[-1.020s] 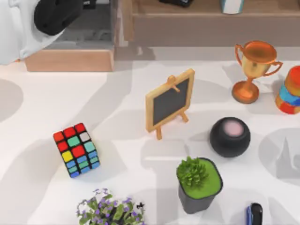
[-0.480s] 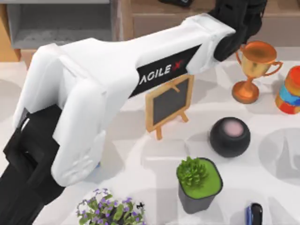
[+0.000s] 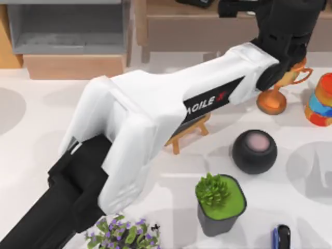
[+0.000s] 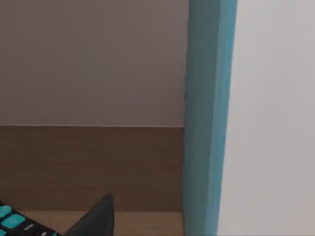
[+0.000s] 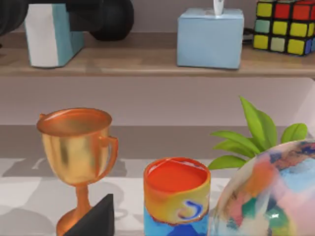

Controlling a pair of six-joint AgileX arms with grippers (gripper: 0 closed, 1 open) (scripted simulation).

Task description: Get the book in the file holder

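The book [image 4: 209, 118] stands upright on the brown shelf [image 3: 207, 31] at the back right, teal cover and white page edges [image 4: 270, 118] close in front of my left wrist camera. The right wrist view shows the same book [image 5: 49, 34] with the left gripper's black fingers [image 5: 101, 19] on either side of its top. My left arm reaches across the table and its gripper [image 3: 282, 23] is over the shelf, open; one fingertip [image 4: 96, 219] stands apart from the cover. The grey file holder [image 3: 67, 26] sits at the back left. My right gripper's fingertip [image 5: 96, 221] points at the trophy; it is open.
A tan block [image 3: 72, 66] lies under the file holder. Trophy [image 3: 272, 98], striped cup [image 3: 321, 98], black sphere [image 3: 254, 150], potted plant [image 3: 220, 202], purple flowers [image 3: 122, 233] and easel [image 3: 187, 135] crowd the table. A tissue box [image 5: 210, 37] and puzzle cube [image 5: 285, 24] share the shelf.
My left arm has swung from the back left corner across the table to the shelf at the back right. It now covers the puzzle cube and most of the easel.
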